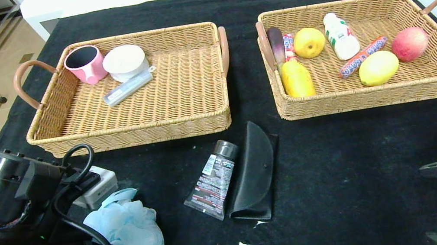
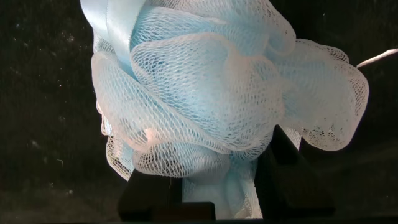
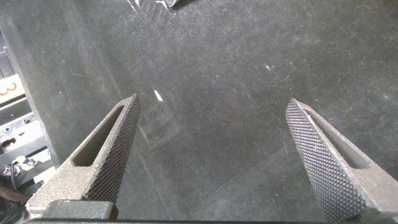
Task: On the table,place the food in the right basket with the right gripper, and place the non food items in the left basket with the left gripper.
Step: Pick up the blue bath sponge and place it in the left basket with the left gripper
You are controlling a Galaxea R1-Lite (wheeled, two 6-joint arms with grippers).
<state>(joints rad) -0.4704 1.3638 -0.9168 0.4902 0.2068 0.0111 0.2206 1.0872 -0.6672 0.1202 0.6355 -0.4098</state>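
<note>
The black cloth-covered worktop (image 1: 340,173) carries two wide woven wicker baskets side by side at its far half. The left basket (image 1: 181,106) holds a pink mug (image 1: 84,65), a round white lidded container (image 1: 125,63) and a slim grey case (image 1: 127,89), all in its far left corner. The right basket (image 1: 425,72) holds a purple eggplant (image 1: 275,42), a yellow corn-like piece (image 1: 297,79), a yellow pear (image 1: 309,42), a white drink bottle (image 1: 341,35), a red wrapped candy bar (image 1: 362,56), a yellow lemon (image 1: 378,68) and a red apple (image 1: 409,44).

Near the front middle of the worktop a black soft glasses case (image 1: 253,176) lies just beside a dark squeeze tube with a grey cap (image 1: 213,180), the two touching along their sides. A small white box (image 1: 97,186) is part of the left arm.

The left tool (image 2: 211,186) is at the front left corner, its fingers (image 2: 283,174) drawn narrow and pinched on a light blue mesh bath sponge (image 1: 128,231), which bulges out past them. The right tool (image 3: 211,162) hovers low over bare cloth at the front right, its fingers spread wide and holding nothing.
</note>
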